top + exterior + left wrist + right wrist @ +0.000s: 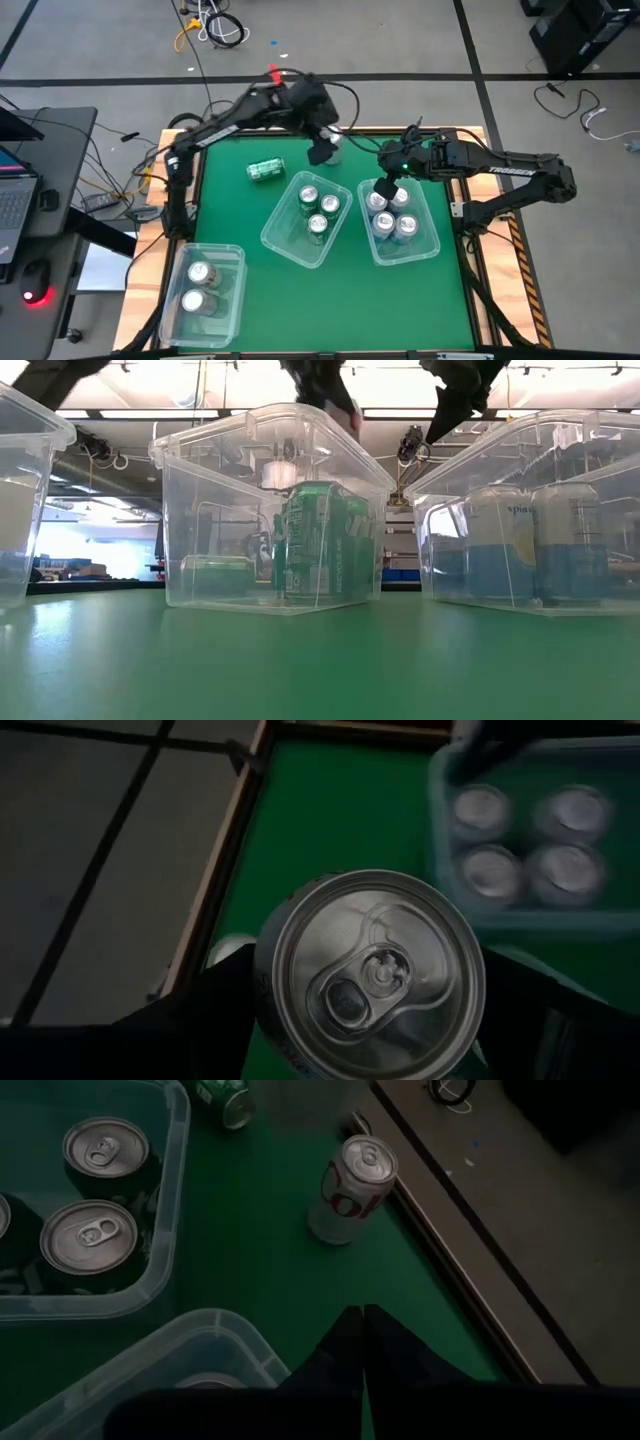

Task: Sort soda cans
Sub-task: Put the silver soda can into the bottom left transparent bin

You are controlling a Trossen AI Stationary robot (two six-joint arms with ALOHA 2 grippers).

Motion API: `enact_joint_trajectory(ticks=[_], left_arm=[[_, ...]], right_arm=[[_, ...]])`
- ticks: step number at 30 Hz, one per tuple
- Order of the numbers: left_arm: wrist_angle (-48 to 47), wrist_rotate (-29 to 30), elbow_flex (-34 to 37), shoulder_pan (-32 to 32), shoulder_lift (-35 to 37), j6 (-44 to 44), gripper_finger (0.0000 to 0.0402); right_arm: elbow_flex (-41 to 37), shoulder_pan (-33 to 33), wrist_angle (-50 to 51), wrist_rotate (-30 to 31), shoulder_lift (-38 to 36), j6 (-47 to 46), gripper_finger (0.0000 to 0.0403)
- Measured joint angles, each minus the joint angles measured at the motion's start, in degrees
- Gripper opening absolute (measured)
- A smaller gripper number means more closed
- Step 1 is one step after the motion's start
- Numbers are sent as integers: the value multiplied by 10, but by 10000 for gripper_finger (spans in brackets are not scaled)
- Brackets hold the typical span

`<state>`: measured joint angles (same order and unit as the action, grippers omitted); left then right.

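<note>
Presently, left tool (pixel 322 152) grasps a silver-white can (pixel 368 970) near the counter's (pixel 240 215) far edge; right tool (pixel 385 188), clenched empty, waits. Next: carry it to the left bin (pixel 236 270).

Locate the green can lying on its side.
In the high view the tipped green can lies on the bare table, left of centre toward the far edge, just beyond the middle bin of green cans.

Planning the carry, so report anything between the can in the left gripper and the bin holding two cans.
Nothing blocks it outright. From the can in the left gripper, bare table leads to that bin; the tipped green can and the middle bin corner lie close beside that line.
</note>
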<state>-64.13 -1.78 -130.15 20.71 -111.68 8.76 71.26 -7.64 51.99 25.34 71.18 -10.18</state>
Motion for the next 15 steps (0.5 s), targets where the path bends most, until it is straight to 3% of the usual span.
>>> enact_joint_trajectory(ticks=[10, 15], left_arm=[[-106, 108, 1, -70, 82, -52, 295], [-101, 165, 86, -114, 137, -93, 295]], right_arm=[[0, -1, -42, 0, 0, 32, 0], [0, -1, -86, -27, 0, 54, 0]])
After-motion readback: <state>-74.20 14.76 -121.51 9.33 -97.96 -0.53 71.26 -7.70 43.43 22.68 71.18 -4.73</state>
